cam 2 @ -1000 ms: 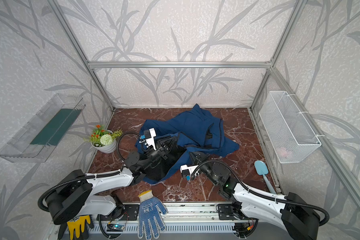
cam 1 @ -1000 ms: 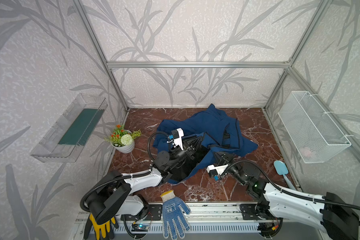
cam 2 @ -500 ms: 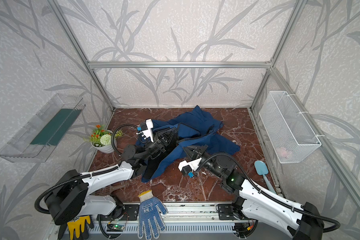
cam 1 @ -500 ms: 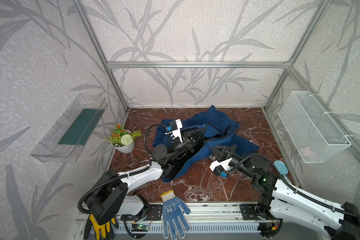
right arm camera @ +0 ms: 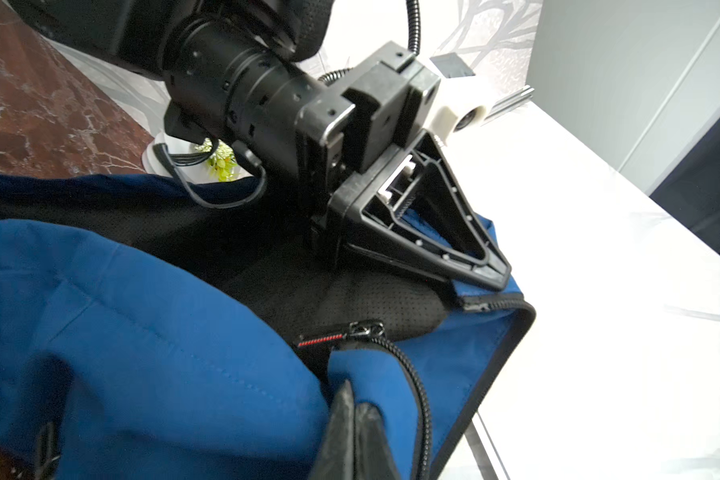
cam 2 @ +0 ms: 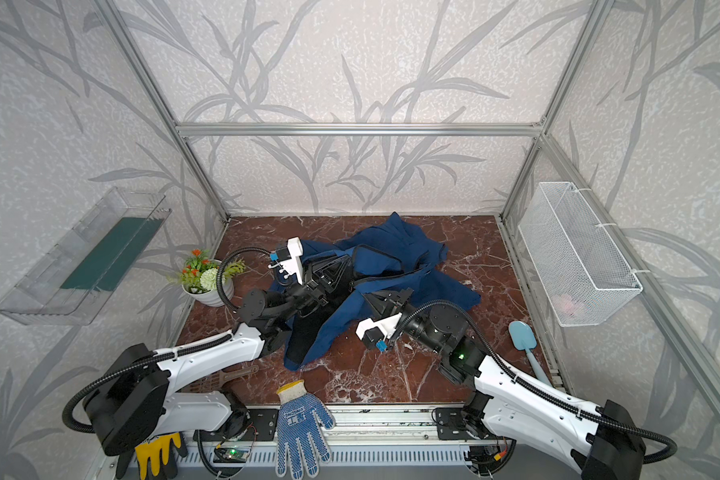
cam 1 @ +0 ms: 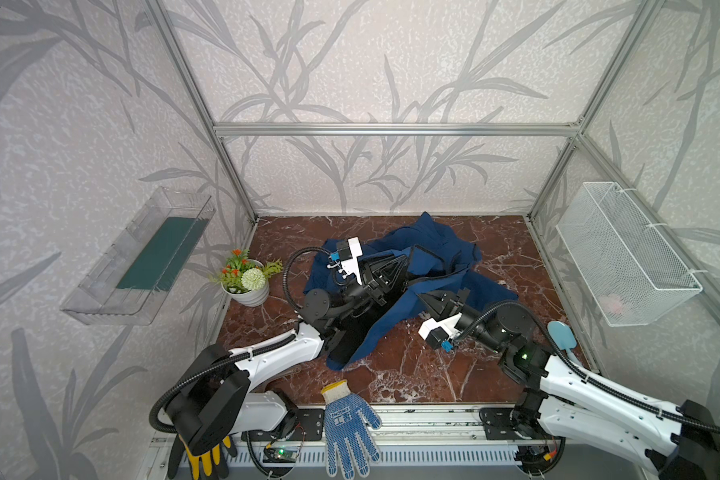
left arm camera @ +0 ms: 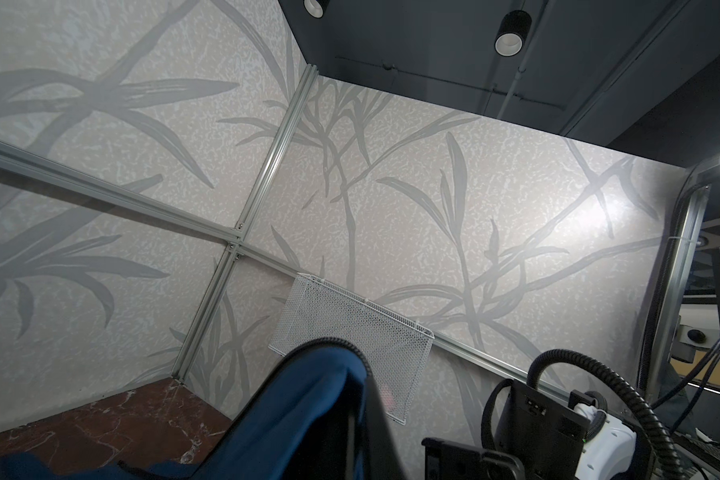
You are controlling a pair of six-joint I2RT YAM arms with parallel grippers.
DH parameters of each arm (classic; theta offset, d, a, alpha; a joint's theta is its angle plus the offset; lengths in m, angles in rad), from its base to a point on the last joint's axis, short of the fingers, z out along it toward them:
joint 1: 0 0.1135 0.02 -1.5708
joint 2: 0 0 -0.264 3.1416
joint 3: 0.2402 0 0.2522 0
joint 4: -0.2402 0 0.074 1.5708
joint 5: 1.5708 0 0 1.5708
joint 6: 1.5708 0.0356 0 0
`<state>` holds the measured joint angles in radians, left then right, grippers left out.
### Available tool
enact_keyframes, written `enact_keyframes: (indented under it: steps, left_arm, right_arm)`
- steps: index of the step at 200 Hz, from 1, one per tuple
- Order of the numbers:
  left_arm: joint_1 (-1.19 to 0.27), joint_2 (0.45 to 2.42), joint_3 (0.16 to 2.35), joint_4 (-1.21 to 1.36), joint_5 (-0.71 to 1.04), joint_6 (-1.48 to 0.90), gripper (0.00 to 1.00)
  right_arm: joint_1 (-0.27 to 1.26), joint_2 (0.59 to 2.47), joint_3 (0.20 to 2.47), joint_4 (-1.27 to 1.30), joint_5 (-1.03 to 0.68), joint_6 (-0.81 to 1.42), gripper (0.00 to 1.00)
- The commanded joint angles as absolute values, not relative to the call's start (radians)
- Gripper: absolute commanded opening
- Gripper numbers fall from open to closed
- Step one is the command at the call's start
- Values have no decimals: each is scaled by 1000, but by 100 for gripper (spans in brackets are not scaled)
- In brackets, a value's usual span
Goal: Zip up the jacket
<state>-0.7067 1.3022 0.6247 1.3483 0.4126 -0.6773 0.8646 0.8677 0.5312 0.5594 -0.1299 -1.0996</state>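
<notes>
The navy jacket (cam 1: 433,253) lies crumpled in the middle of the marble floor, with its front part pulled up off it. My left gripper (cam 1: 407,259) is shut on the jacket's dark zipper edge, and the right wrist view shows its tips (right arm camera: 493,277) clamped there. Lower and nearer the front, my right gripper (cam 1: 423,296) is shut on a fold of the jacket (right arm camera: 163,332) beside the zipper teeth. The zipper slider (right arm camera: 366,329) sits between the two grips. In the left wrist view, blue jacket fabric (left arm camera: 308,415) drapes over the fingers and hides them.
A potted plant (cam 1: 246,282) stands at the left. A blue-dotted white glove (cam 1: 348,428) and a yellow-and-black glove (cam 1: 202,457) lie on the front rail. A light blue spatula (cam 1: 562,338) rests at the right. The walls carry a wire basket (cam 1: 624,257) and a clear tray (cam 1: 142,257).
Both grippers have risen and moved toward the back, still shut. The jacket's front edge has come up off the floor and is stretched between them.
</notes>
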Motion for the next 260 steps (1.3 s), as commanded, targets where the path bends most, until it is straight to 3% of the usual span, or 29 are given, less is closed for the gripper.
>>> enact_keyframes:
  steps: [1, 260]
  left_arm:
    - [-704, 1277, 616, 1411, 422, -674, 0]
    - [-706, 1264, 595, 1411, 468, -710, 0]
  right_arm:
    - [862, 838, 539, 649, -126, -1079, 0]
    - [844, 867, 593, 654, -160, -1055, 0]
